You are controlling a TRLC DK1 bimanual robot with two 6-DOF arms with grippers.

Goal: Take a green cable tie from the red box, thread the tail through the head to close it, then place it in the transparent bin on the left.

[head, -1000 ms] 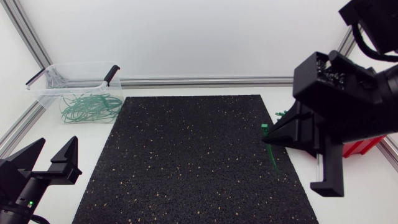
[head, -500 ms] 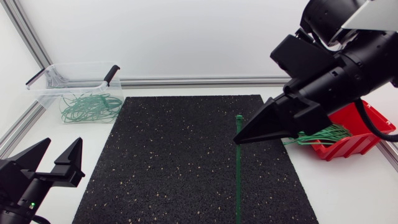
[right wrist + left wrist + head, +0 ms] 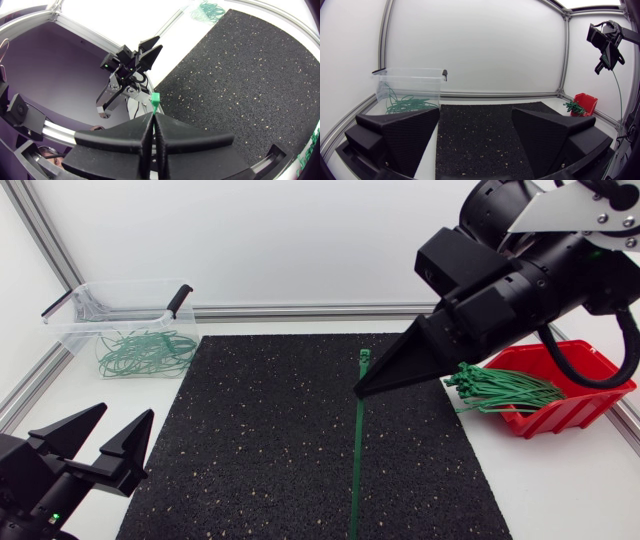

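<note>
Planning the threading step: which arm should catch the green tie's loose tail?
Left. The right tool is shut on the cable tie near its head, its tail hanging free. The left tool is open and empty, so it can probably take the tail.

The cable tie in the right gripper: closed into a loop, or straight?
Straight, unclosed: the cable tie hangs as one line from the right gripper, head poking above.

Tail of cable tie [image 3: 357, 445] cut off at head view's lower edge; pinched stretch hidden inside right gripper [image 3: 362, 390]. Right arm [image 3: 520, 270] hides far corner of red box [image 3: 575, 410]. Ties [image 3: 145, 350] in transparent bin [image 3: 70, 330] tangled, uncountable.
</note>
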